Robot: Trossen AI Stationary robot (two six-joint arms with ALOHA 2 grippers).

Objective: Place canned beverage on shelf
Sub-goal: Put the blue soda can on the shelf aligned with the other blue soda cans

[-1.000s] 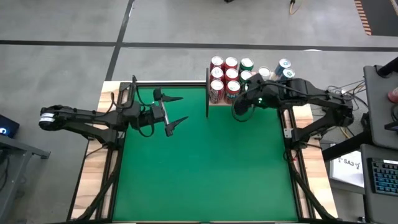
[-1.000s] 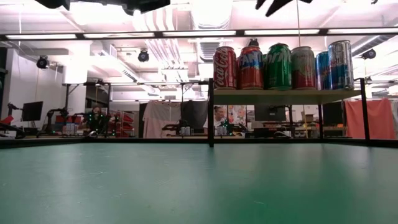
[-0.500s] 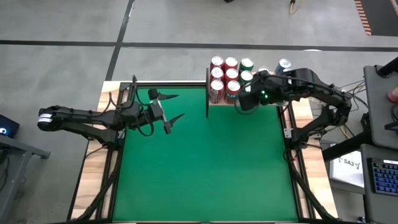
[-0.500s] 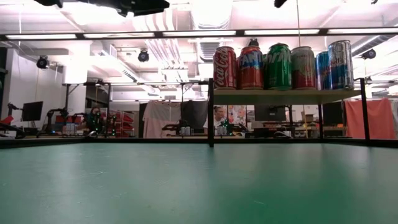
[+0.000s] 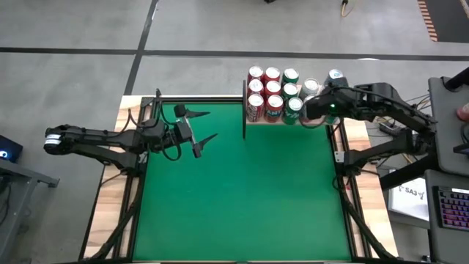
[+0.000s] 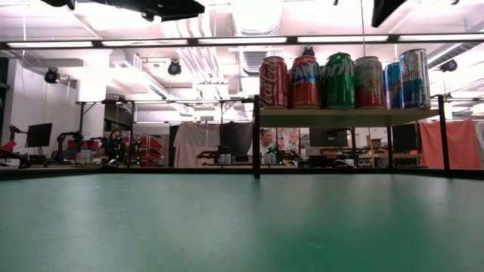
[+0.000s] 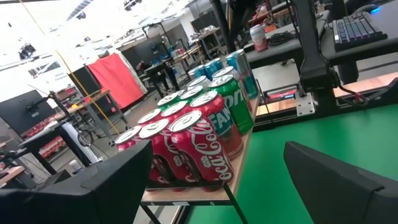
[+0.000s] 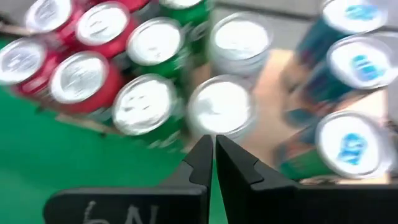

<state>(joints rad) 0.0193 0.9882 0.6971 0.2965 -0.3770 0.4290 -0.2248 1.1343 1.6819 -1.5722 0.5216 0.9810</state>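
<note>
Felt tabletop (image 5: pixel 242 191) bare green — right end effector (image 8: pixel 213 144) pinched together above shelf (image 6: pixel 348 117), left end effector (image 5: pixel 203 129) spread apart.

- Right gripper (image 5: pixel 316 111) covers a can on shelf (image 5: pixel 258 122) in high view.
- Rear cans (image 6: pixel 392 83) part-hidden behind front row, low view.
- Right wrist view: cans (image 8: pixel 221 106) blurred, labels unreadable.

Left arm: stretched in from the left side, held high and level.
Left gripper (image 5: pixel 201 127): fingers spread wide apart, gripping nothing.
Right arm: reached in from the right, elbow bent.
Right gripper (image 8: pixel 214 155): fingers pressed together, nothing between them, pointing downward.
</note>
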